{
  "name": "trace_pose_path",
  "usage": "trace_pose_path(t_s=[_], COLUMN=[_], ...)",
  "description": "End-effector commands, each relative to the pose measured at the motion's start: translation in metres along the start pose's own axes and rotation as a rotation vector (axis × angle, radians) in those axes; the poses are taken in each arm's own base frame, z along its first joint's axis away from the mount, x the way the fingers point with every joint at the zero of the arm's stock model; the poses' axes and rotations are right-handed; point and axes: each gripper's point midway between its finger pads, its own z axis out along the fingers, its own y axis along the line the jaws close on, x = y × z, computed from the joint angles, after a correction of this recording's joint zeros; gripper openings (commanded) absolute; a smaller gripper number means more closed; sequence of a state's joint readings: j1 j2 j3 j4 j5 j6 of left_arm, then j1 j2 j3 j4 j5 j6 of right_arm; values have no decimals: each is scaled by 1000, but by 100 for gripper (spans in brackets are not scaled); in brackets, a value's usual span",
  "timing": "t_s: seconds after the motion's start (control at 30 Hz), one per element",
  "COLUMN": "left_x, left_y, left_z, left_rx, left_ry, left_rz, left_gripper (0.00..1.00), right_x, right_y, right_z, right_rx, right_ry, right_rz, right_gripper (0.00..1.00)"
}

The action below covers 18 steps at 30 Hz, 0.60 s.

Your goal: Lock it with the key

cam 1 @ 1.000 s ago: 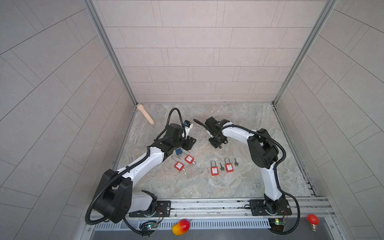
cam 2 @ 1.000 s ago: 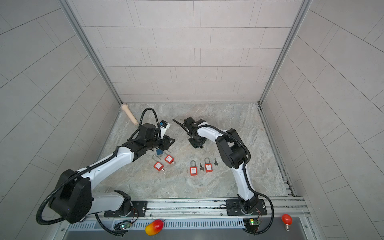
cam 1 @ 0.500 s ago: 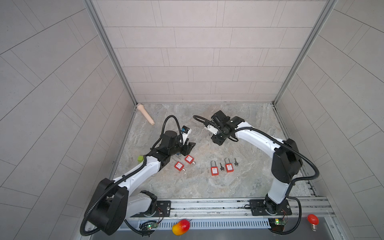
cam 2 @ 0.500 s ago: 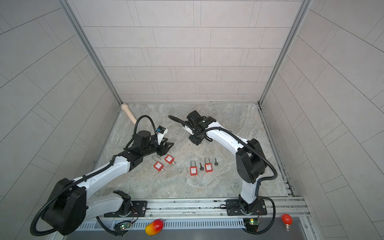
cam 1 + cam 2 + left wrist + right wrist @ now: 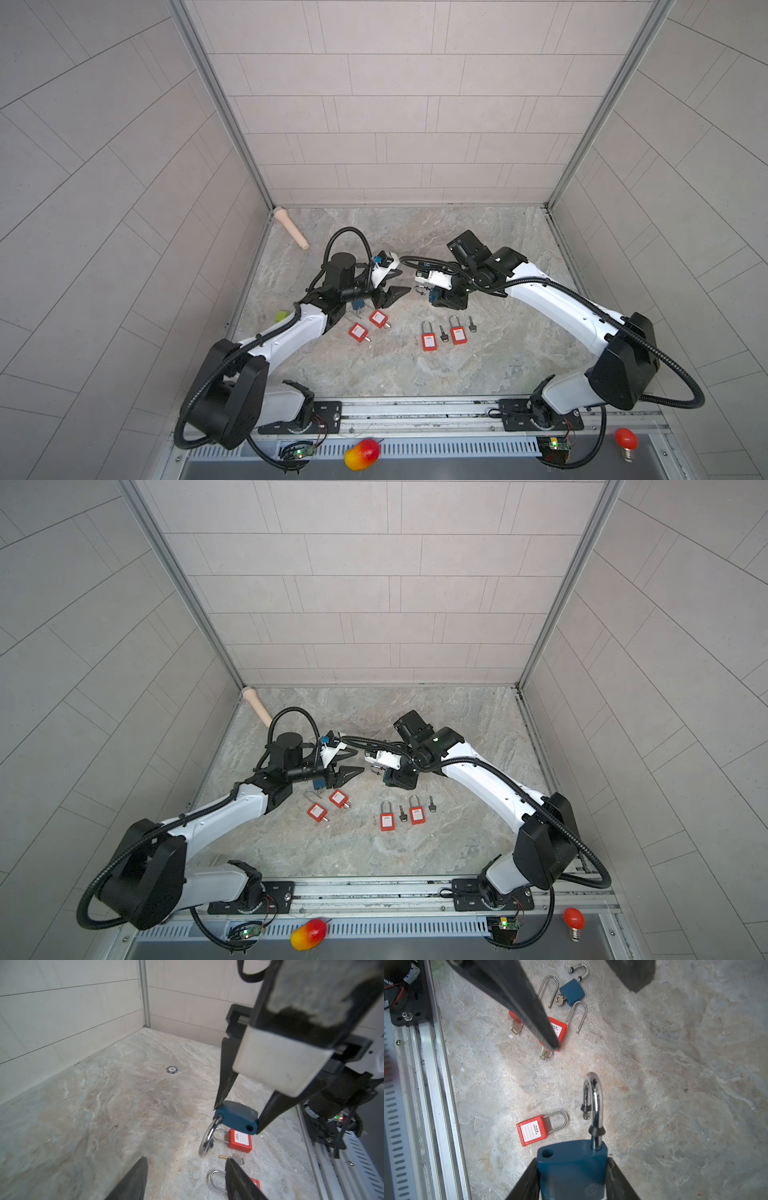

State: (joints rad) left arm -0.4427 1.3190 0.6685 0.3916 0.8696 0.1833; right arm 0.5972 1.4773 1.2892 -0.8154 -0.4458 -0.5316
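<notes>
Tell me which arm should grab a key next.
Left. The left hand is open and empty, with a loose key lying close in front of it. The right hand is shut on the blue padlock, shackle open, so it is busy.

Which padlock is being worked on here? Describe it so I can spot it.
On the marble table, follow the right arm to the right pincer: the blue padlock is clamped between its tips. Unlike the red padlocks and the other blue one lying flat, it is held up, shackle swung open.
</notes>
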Motion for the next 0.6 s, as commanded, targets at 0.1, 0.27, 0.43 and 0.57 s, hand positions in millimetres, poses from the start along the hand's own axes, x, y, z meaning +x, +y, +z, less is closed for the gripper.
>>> trace_pose_path(t_s=[0.1, 0.27, 0.43, 0.57], left_x=[-15, -13, -9, -7], left_y=[-28, -32, -32, -32], left_z=[9, 15, 19, 21], left_rx=[195, 215, 220, 223], left_ry=[-48, -34, -17, -13], left_rz=[1, -16, -29, -32], left_gripper=[61, 54, 42, 34], right_x=[-13, -18, -21, -21], right_y=[11, 10, 12, 15], right_z=[-13, -15, -16, -18], right_rx=[-24, -27, -39, -49], right_ry=[-62, -71, -73, -77], right_rz=[-51, -55, -65, -68], right_gripper=[27, 27, 26, 27])
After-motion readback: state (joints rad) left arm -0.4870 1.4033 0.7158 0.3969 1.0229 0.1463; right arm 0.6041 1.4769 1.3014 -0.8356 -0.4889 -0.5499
